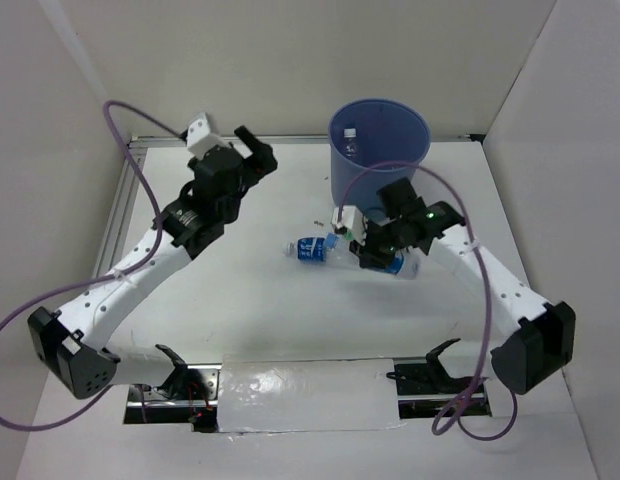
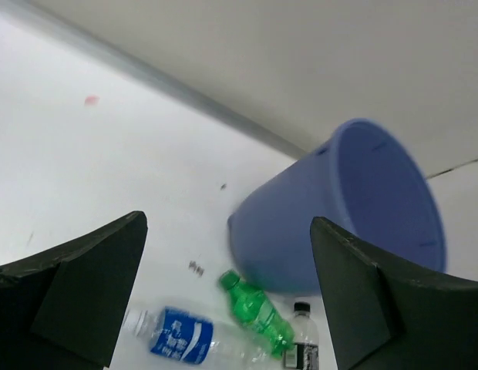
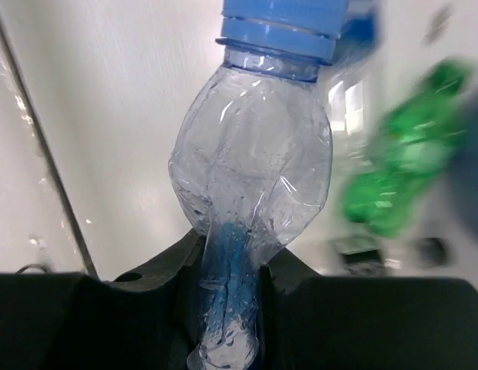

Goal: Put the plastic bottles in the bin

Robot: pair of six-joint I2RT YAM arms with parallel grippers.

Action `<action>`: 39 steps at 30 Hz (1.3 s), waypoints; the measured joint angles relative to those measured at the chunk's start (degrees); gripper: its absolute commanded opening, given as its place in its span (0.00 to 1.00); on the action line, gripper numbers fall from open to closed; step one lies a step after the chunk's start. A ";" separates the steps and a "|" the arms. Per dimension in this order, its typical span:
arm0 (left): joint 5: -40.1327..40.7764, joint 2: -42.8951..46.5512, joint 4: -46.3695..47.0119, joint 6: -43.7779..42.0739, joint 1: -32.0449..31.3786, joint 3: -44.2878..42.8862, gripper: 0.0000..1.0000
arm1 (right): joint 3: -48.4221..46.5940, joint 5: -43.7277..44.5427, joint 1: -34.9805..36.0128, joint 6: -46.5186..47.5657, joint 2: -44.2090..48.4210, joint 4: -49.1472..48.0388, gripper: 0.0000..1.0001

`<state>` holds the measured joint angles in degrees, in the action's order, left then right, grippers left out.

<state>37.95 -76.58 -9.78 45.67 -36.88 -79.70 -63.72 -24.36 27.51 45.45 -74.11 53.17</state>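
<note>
The bin [image 1: 378, 150] is a tall blue bucket at the back of the table, with a clear bottle [image 1: 350, 140] lying inside. My right gripper [image 1: 375, 252] hangs just in front of it, shut on a crushed clear bottle with a blue cap [image 3: 250, 177], its body pinched between the fingers [image 3: 146, 285]. A blue-labelled clear bottle [image 1: 312, 249] lies on the table to the left. In the left wrist view a green bottle [image 2: 258, 308] and a black-capped bottle [image 2: 303, 343] lie by the bin's [image 2: 339, 216] base. My left gripper [image 1: 252, 155] is raised at the back left, open and holding nothing.
White walls close the table on three sides, and a metal rail [image 1: 125, 200] runs along its left edge. A strip of white tape [image 1: 305, 390] lies between the arm bases at the near edge.
</note>
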 measured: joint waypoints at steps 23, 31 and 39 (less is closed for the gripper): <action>-25.46 -19.08 -4.33 42.95 -4.22 14.93 1.00 | -30.08 -1.46 -14.56 -14.23 -19.71 -39.78 1.00; -26.05 -30.47 -5.53 44.96 -4.31 6.97 1.00 | -40.50 -9.68 -24.72 -23.96 -28.09 -33.68 1.00; -26.27 -42.45 -8.96 43.78 -4.42 -6.80 0.53 | -13.84 -18.97 -32.68 -24.20 -2.10 -28.20 1.00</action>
<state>11.68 -119.02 -18.74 89.45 -41.30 -86.50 -77.56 -43.33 -5.17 21.26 -76.20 24.97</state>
